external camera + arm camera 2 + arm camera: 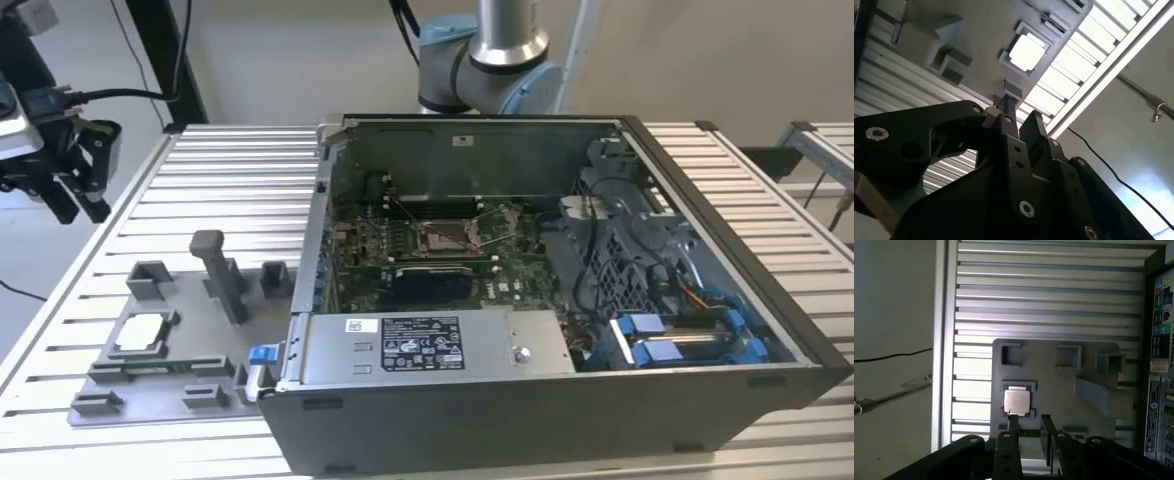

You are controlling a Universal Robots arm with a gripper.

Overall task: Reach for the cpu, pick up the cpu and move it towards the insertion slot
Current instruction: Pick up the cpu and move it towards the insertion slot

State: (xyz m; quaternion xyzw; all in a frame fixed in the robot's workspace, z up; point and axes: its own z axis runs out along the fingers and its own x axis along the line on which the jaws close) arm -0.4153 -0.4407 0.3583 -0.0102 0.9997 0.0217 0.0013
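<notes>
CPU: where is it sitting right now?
In the exterior view the cpu lies flat in a recess of the grey fixture plate, to the exterior view's left of the open computer case, apart from the claw.

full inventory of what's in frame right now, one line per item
cpu: one, pale silver, seated in a pocket of the fixture.
fixture: one, grey plastic with blocks and posts, on the table at the exterior view's left of the case.
computer case: one, dark grey, top open, mid-table.
green board: one, inside the case.
insertion slot: one, silver frame with a dark centre, on the board.
power supply: one, silver, at the case's front wall.
table: one, slatted silver metal.
robot arm: one, silver and blue-grey, behind the case.
claw: one, black, open, exterior view's far left, clear of the cpu.
</notes>
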